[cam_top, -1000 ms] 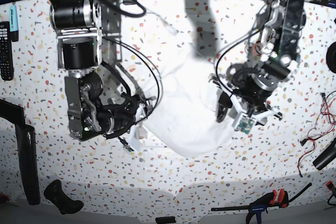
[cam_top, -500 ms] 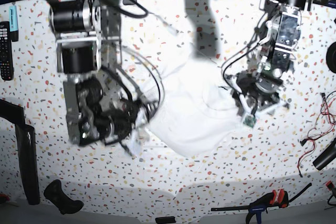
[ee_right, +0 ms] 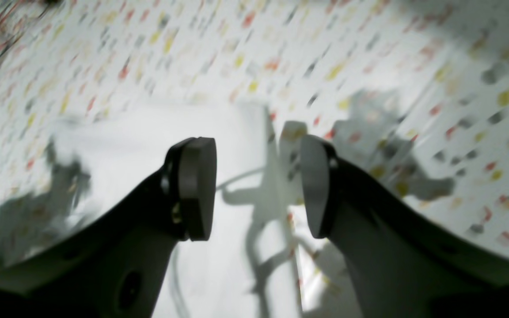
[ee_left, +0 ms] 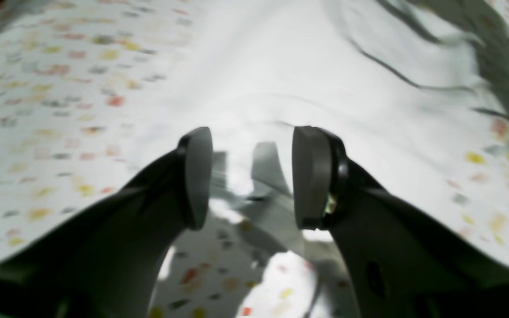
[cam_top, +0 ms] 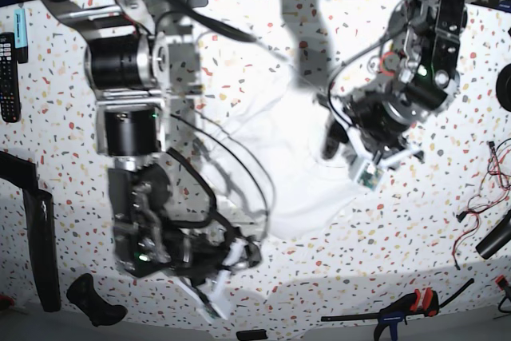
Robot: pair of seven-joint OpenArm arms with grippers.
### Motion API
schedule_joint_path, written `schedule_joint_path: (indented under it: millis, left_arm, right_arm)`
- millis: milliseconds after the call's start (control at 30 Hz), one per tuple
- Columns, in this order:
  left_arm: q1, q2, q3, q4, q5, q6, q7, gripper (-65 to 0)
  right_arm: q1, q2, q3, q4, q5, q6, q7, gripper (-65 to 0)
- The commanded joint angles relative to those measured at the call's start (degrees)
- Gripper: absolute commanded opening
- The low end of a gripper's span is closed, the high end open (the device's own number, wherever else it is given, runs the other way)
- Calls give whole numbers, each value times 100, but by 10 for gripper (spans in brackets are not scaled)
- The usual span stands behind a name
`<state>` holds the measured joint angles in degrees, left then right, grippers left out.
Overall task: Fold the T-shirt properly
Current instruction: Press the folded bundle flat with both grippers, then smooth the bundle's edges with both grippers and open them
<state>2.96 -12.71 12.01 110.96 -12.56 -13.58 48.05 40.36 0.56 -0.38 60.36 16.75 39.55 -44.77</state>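
Large plain white cloth T-shirt (cam_top: 279,173) bunched at desk centre: soft, light, limp; judged best pinched at edge, 5 o'clock. Left pincer (ee_left: 250,176) and right pincer (ee_right: 256,187) apart, empty.

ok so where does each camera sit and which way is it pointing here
Base: overhead, looking down on the speckled table, the white T-shirt and both arms.
Left wrist: on the left arm, looking past its open left end effector onto the T-shirt.
Right wrist: on the right arm, looking past its open right end effector at the T-shirt's edge.
Shared: all three show the T-shirt on the table.
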Motion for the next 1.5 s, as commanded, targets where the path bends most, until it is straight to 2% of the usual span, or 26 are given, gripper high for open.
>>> schedule_joint_path:
  millis: [0,100,267,333,400,500,700,767,833,933,1000,1133,1367,1467]
  left_arm:
    - [17,-33,-26,105,-232,-118,-129,-371]
    - [323,-33,79,105,-745,-389,-122,-371]
    - [691,-33,935,87,-577,-402,-404,-371]
    - [745,-33,1305,-11,-210,-396,-765,-371]
    - [734,9,1539,-254,26,-201,-1038,-371]
    - [695,267,1528,-824,382,-142,-1040,-371]
    - [310,540,1493,-1862,422,-144,-1064,-371]
    - [142,527,1493,-2057,483,-142,-1056,-371]
    - [-4,520,1493,-2236,844,-55,-1034,-371]
    - [-138,492,1493,-2474,1416,341,-1019,-371]
    - [-223,424,1495,-2640,1574,463,-1021,-371]
    - [-350,164,1493,-2861,1742,527,-1049,-371]
    - [-673,-437,1493,-2911,1753,872,-1038,-371]
    - [-791,-546,1493,-2914,1703,957,-1043,-371]
  right_arm:
    - [232,-105,4,101,-11,45,297,-347]
    - [232,-350,4,98,-514,45,732,-348]
    - [234,-568,2,-350,-1130,-310,1198,-348]
    - [232,-549,0,-793,-1189,-369,1204,-348]
    - [229,-531,0,-1246,-1342,-367,1182,-348]
    - [214,-470,-2,-1755,-1394,-365,1176,-348]
    - [37,-402,-2,-1845,-1329,-358,955,-348]
    - [4,-358,-2,-1843,-1080,-295,680,-348]
    - [-20,-260,-2,-1792,-612,45,315,-348]
    - [-48,-42,-2,-1561,31,45,-175,-348]
    - [-59,133,-2,-1386,212,45,-452,-348]
    - [-72,527,-2,-1246,671,45,-970,-348]
    - [-546,1021,-2,-944,2194,45,-2124,-349]
    - [-973,1156,-2,-442,2518,45,-2142,-348]
